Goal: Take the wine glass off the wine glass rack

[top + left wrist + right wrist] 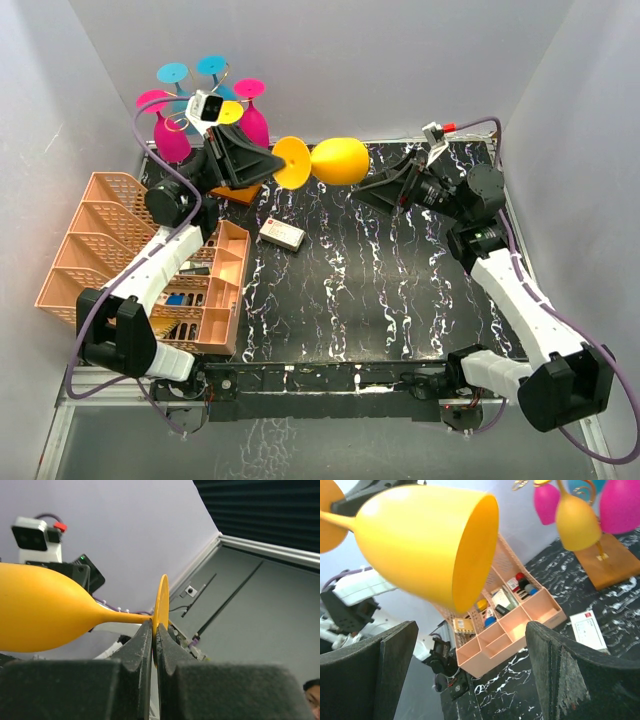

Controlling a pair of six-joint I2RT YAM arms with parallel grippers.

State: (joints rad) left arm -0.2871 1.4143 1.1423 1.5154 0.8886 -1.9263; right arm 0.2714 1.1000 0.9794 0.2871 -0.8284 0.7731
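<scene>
My left gripper (268, 163) is shut on the flat foot of a yellow wine glass (330, 160), held sideways in the air with its bowl toward the right; the left wrist view shows its fingers (142, 642) pinching the foot's edge (162, 600). My right gripper (375, 188) is open, just right of the bowl's mouth; in the right wrist view the bowl (427, 542) hangs above and between the wide-apart fingers (555, 655). The wine glass rack (205, 95) stands at the back left on its wooden base (238, 193), with pink, blue and yellow glasses hanging from it.
A peach lattice basket (120, 255) with small items fills the left side. A small white box (282, 234) lies on the black marbled mat (350, 290). White walls close in at the back and sides.
</scene>
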